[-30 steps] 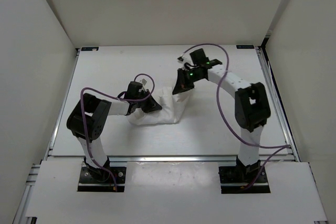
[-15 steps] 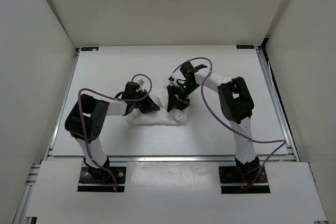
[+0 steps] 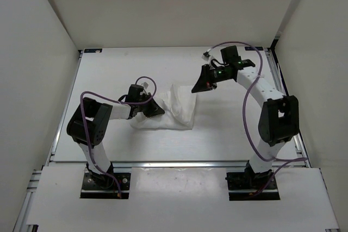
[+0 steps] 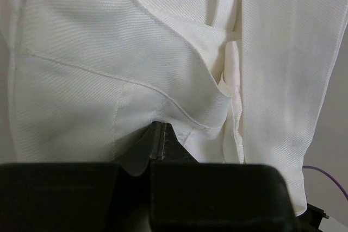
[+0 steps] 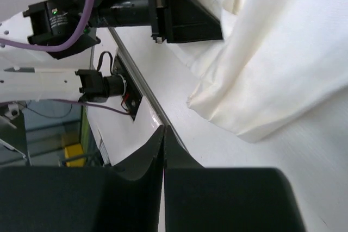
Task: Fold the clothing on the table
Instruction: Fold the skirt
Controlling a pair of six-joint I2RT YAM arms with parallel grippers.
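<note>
White walls [image 3: 163, 4] closed in a white bench [image 3: 109, 139] with rail edges. Near its middle lay the clothing [image 3: 176, 107], bunched into a rough heap, so its true outline and any sleeves or hems could not be made out from above.

From above, the left tool [image 3: 157, 110] reached in low over the heap's left part, touching it. Its wrist view was almost filled with clothing [image 4: 109, 52], cut off on every side. The dark fingers [image 4: 155, 145] were pressed together, and their tips showed on top of the cloth, just below a curved fold. They looked pinched on the cloth, though the exact bite was hidden.

The right tool [image 3: 197, 87] hung just beside the heap's upper right corner. From overhead it was too dark and small to tell whether it touched the cloth. In its own wrist view the right tool [image 5: 163, 129] was pressed together with nothing between the fingers, over bare bench [image 5: 304, 156]. The clothing [image 5: 283, 63] lay apart from it, its near edge rolled over and its far part running out of frame. Beyond that, the left tool [image 5: 185, 14] showed over the cloth, its tip against the fabric.

A purple cable [image 3: 247, 123] looped along the right arm.
</note>
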